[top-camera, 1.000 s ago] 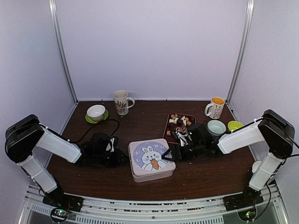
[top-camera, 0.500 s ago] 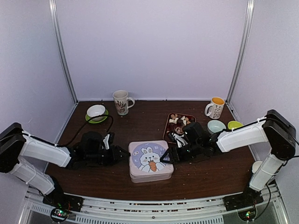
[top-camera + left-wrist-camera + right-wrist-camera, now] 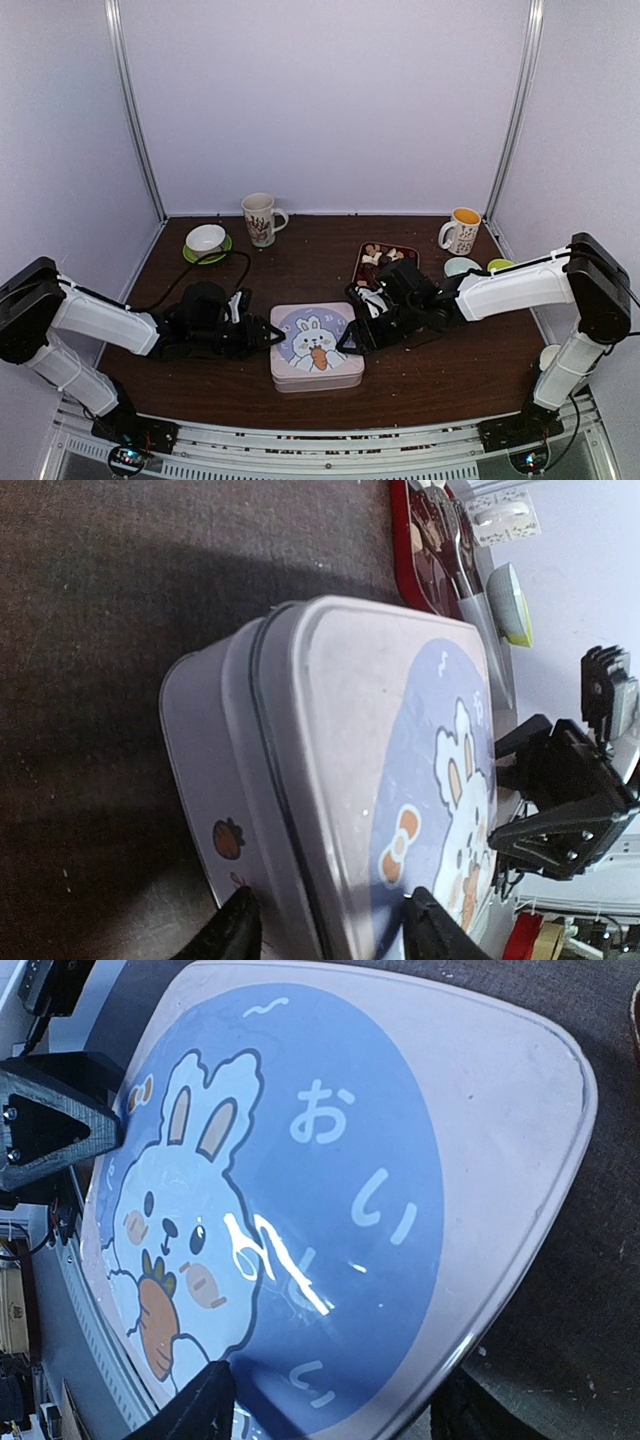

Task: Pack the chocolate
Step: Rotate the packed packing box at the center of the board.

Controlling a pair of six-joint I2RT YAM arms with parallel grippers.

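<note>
While the bunny tin point(image 3: 317, 347) sits closed | left pincer point(image 3: 270, 333): spread over its left edge, gripping nothing | right pincer point(image 3: 348, 340): spread too, over right edge | chocolate point(image 3: 383, 255): on red tray point(image 3: 358, 272)

A brown table point(image 3: 300, 275) bears a rabbit tin point(image 3: 317, 345), red tray point(image 3: 357, 270), mugs point(image 3: 260, 219), bowls point(image 3: 205, 239).

Both low, reaching inward, facing each other: left gripper point(image 3: 266, 334) jaws parted; right gripper point(image 3: 350, 340) jaws wide apart
</note>
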